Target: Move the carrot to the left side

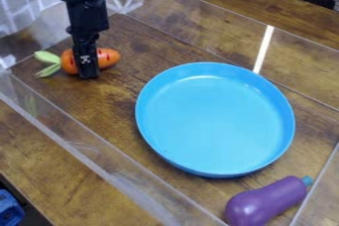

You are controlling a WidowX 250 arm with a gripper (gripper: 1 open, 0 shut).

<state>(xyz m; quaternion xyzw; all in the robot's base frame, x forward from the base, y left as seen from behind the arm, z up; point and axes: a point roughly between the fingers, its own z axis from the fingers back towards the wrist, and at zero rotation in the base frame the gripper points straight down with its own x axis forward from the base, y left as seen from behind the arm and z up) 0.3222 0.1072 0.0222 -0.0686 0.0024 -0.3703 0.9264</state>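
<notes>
The carrot [103,58] lies on the wooden tabletop at the far left, orange with light green leaves [51,61] pointing left. My gripper [86,64] comes straight down from above on a black arm, and its dark fingers are shut around the middle of the carrot, hiding that part. Carrot and gripper sit low, at the table surface.
A big round blue plate [216,117] fills the centre right. A purple eggplant toy [265,201] lies at the bottom right corner. Clear plastic walls [79,141] fence the work area. A brick-patterned grey cloth hangs at the upper left.
</notes>
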